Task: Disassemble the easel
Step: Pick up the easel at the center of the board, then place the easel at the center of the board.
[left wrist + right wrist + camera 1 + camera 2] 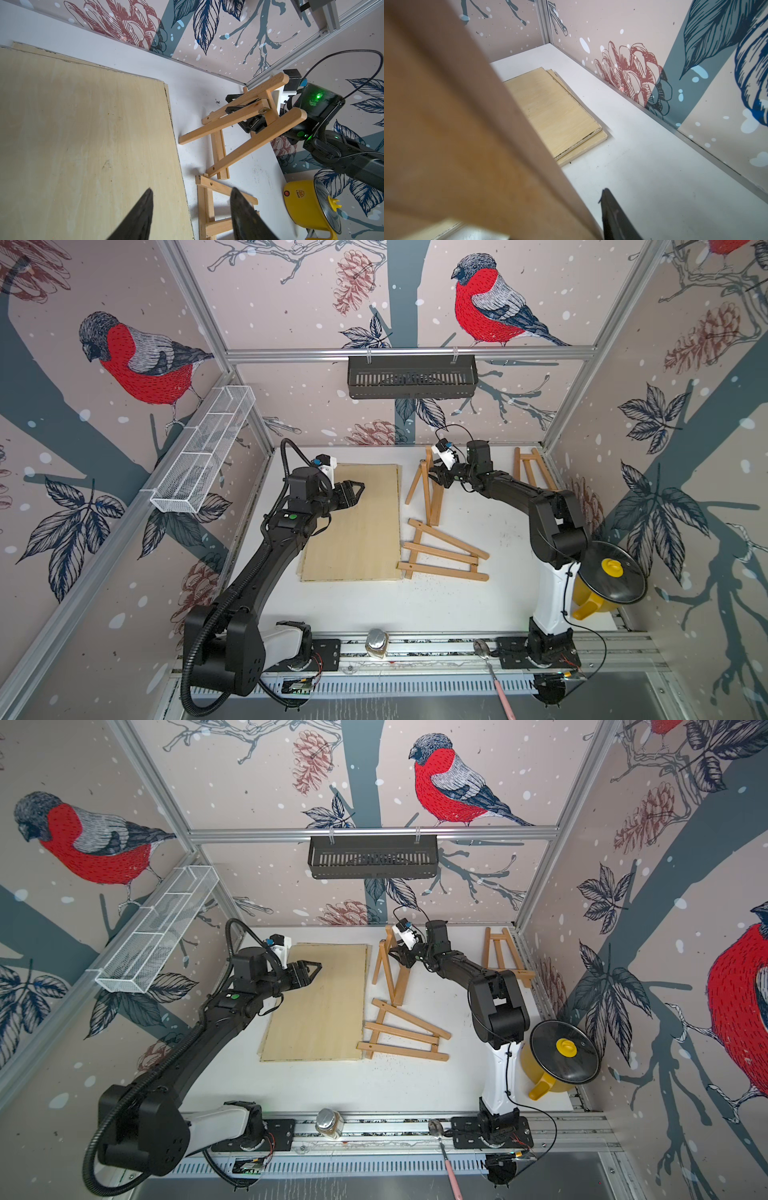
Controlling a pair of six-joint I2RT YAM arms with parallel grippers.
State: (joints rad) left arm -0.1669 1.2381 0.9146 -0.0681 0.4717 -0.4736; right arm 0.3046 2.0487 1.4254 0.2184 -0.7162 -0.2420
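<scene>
Left wrist view shows us the easel (255,143) standing near the back of the table (197,93), with its long legs sloping down. The right gripper (232,104) is nearest, up by the top. Its jaws sit on both sides of the middle leg, but we cannot tell if they pinch it. That arm stretches far forward. The left gripper (191,188) hangs open and empty over the boards (83,135), well apart.

A robotics lab test cell: left arm (257,572) and right arm (519,493) bolted to an aluminium rail (436,649) along a white table (374,605), boxed in by aluminium frame bars (407,353) and bird-print wall panels (291,302), with a white mesh basket (203,456) and black basket (411,377) hung up
</scene>
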